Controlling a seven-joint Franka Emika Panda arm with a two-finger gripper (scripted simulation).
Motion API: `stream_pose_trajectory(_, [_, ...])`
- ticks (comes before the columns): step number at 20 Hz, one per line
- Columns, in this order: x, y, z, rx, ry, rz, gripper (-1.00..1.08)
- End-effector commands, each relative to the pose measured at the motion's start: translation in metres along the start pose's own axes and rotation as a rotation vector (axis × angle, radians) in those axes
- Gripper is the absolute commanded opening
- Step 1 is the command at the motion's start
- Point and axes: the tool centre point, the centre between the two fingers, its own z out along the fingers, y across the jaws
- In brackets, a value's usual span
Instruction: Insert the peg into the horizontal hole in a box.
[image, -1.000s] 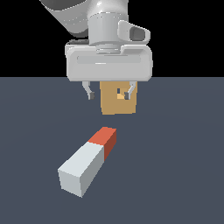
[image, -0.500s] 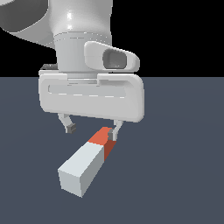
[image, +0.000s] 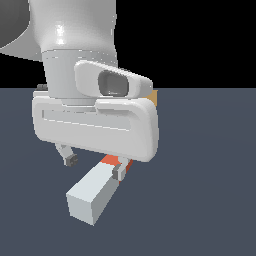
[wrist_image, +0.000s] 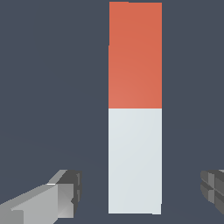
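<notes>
The peg (image: 93, 196) lies flat on the dark floor, pale grey-white with a red-orange end (image: 112, 160) pointing away. In the wrist view the peg (wrist_image: 134, 144) runs lengthwise between my fingers. My gripper (image: 95, 166) is open and sits low over the peg, one fingertip (image: 70, 159) on one side and the other fingertip (image: 119, 172) at the opposite side. In the wrist view the gripper (wrist_image: 140, 188) straddles the peg's pale half without touching it. The tan box (image: 154, 97) shows only as a sliver behind my hand. Its hole is hidden.
The dark blue-grey floor (image: 210, 190) extends all around. My large white hand body (image: 95, 125) fills the middle of the exterior view and blocks what lies behind it.
My gripper has come down and nearer to the camera, from beside the box to over the peg. It now hides the box. The peg has not moved.
</notes>
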Motion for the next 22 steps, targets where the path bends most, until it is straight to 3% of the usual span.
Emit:
stream_pose_trajectory(1, [0.0,0.0,0.003,0.0,0.0,-0.001,1.0])
stream_pose_trajectory(16, [0.0,-0.001,0.051,-0.001,0.002,0.003,1.0])
stream_pose_trajectory(17, [0.0,-0.001,0.051,-0.001,0.002,0.003,-1.0])
stream_pose_trajectory(22, [0.0,-0.001,0.051,-0.001,0.002,0.003,-1.0])
